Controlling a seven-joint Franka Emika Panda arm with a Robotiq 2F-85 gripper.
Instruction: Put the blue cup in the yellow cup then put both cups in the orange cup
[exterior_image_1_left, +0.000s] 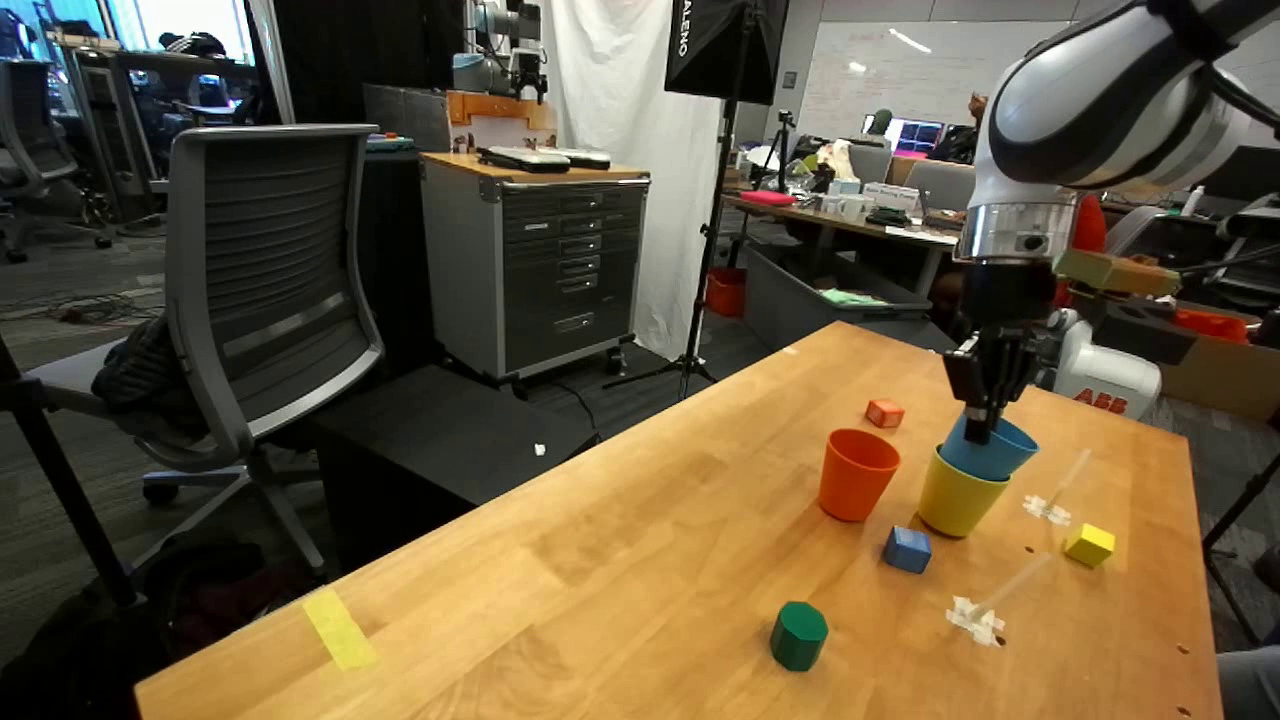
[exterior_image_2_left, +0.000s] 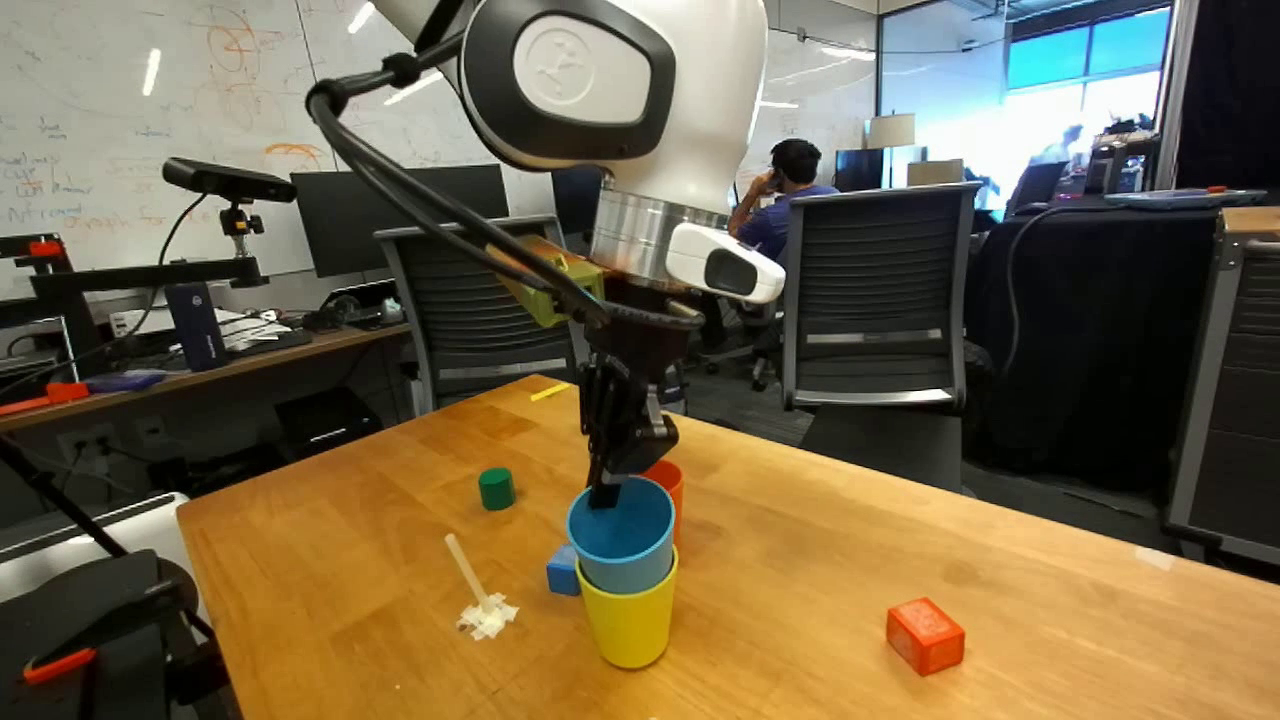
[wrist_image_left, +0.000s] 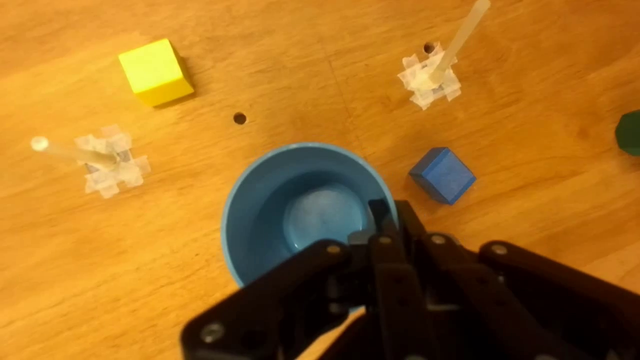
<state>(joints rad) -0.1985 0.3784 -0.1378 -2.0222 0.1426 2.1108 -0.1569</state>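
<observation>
The end effector (wrist_image_left: 394, 214) is pinched onto the blue cup (wrist_image_left: 306, 214) at its rim; probably light, stiffish, slick plastic, best held by one wall.

Arm (exterior_image_1_left: 1085, 115) bent, end effector (wrist_image_left: 393, 212) ptg dn, clamped tight

Upper cup (exterior_image_1_left: 1003, 459) partly in lower cup (exterior_image_1_left: 957, 503), third cup (exterior_image_1_left: 855, 482) beside
</observation>
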